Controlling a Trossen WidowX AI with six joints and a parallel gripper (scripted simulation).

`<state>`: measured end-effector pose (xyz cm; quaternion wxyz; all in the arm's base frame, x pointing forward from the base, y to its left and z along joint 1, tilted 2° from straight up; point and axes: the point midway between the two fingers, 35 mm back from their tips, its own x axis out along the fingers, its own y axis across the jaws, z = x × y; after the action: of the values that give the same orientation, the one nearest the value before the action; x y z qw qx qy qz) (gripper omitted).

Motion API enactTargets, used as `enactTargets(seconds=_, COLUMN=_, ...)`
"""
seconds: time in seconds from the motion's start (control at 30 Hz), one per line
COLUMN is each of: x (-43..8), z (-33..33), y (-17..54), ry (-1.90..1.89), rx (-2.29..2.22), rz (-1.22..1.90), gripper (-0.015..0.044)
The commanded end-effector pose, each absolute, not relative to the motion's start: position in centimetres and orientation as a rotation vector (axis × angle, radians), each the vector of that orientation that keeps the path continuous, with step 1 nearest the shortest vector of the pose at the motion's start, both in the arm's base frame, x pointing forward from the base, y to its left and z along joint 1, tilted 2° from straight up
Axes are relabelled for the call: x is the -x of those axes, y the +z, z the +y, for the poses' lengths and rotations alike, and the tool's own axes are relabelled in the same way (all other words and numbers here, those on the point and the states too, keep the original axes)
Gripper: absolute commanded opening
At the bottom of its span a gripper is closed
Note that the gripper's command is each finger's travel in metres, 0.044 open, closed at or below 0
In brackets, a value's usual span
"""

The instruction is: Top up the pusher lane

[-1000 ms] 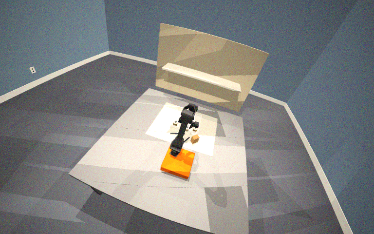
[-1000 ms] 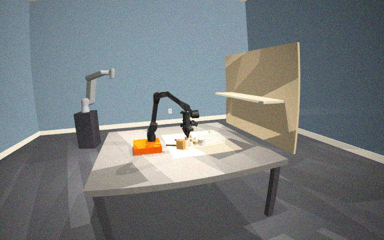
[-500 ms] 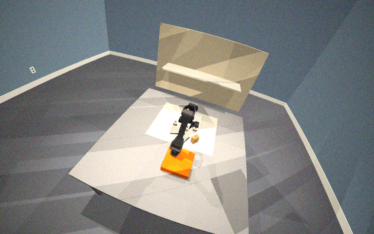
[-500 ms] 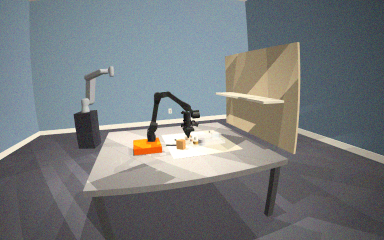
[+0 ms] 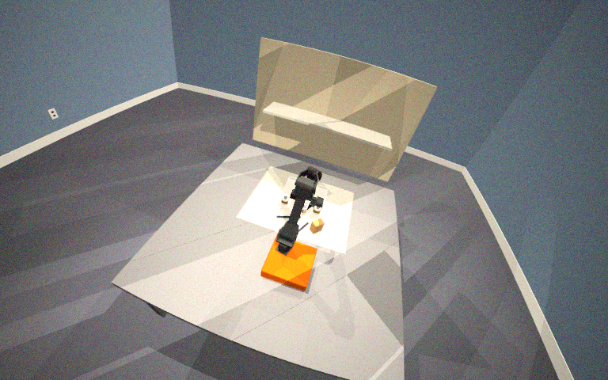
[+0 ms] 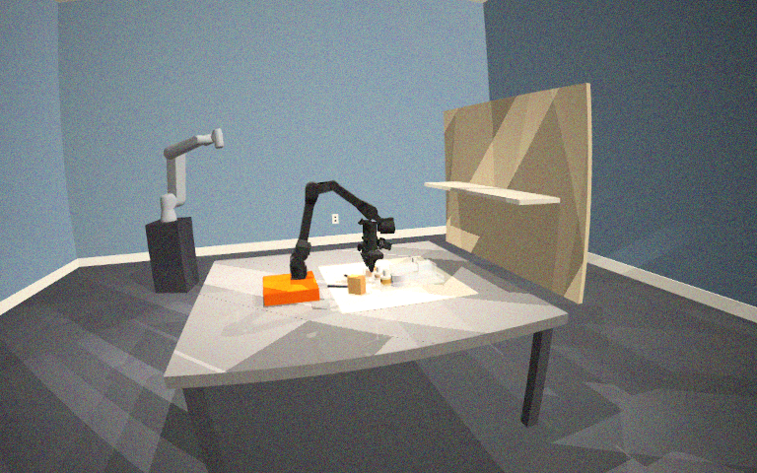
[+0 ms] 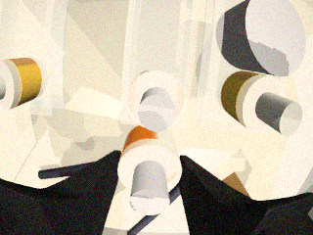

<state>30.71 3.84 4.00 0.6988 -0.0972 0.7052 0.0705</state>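
Note:
My gripper (image 7: 150, 159) (image 6: 371, 269) is shut on a jar with an orange band (image 7: 139, 138), white shoulder and grey cap. It holds the jar upright, above the white mat. In the wrist view another jar (image 7: 157, 114), with a grey cap and a faint pale-orange rim, stands just beyond the held one, at the near end of the middle clear-walled lane (image 7: 156, 44). The gap between the jars, the low front stop and the pusher plate cannot be made out. In the top view the arm hides the fingertips.
A yellow-banded jar (image 7: 29, 79) (image 5: 285, 200) is at the left. An olive-banded jar (image 7: 235, 95) (image 5: 316, 209) and a large grey-white cylinder (image 7: 276, 34) are at the right. Dark rods (image 7: 64, 171) (image 6: 337, 286) and a brown block (image 5: 317, 225) (image 6: 356, 285) lie nearer the orange base (image 5: 286, 268).

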Motion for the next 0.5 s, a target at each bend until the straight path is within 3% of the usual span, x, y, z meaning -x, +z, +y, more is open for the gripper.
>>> enactTargets(seconds=0.0, x=-31.72, z=4.0, y=4.25, ry=0.155, rx=0.215, rz=1.545, gripper=0.0)
enactTargets(seconds=0.47, x=-32.4, z=4.16, y=4.28, ry=0.155, rx=0.215, rz=1.544, gripper=0.0)
